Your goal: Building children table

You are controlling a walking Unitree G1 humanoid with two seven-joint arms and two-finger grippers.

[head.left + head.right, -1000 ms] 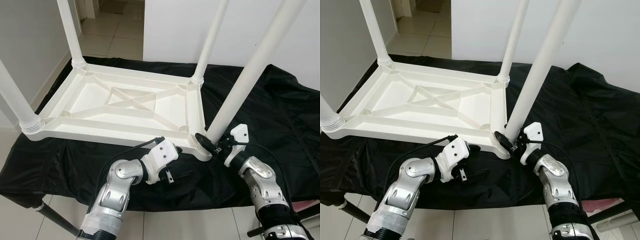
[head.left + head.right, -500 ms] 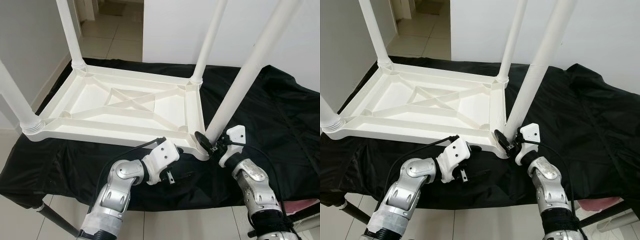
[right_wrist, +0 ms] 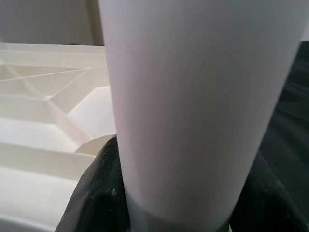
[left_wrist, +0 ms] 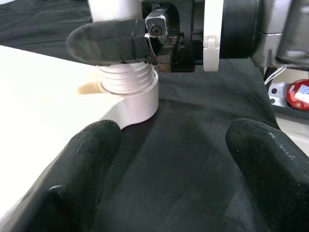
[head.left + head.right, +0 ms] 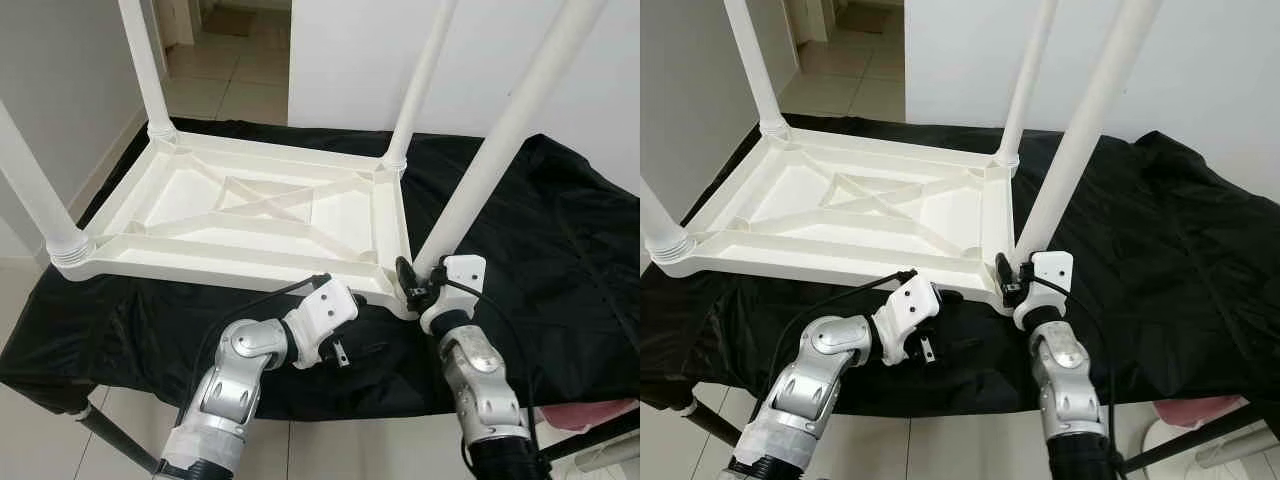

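Silver jointed left arm (image 5: 235, 375), silver right arm (image 5: 480, 385), white wrist housings (black cables looping), black-fingered tools

The upturned tabletop (image 5: 250, 215) takes the desk's left half, legs rising at its corners. At the near right corner the right end effector (image 5: 415, 285) grips the fourth leg (image 5: 490, 160). Bare black cloth (image 5: 540, 240) lies open toward the right edge.

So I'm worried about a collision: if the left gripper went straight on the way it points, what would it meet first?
Probably the right gripper, at the corner socket of the tabletop, with the leg's threaded end in it. The left gripper is open and aimed at it over the black cloth; the leg is just behind. Depth is unclear.
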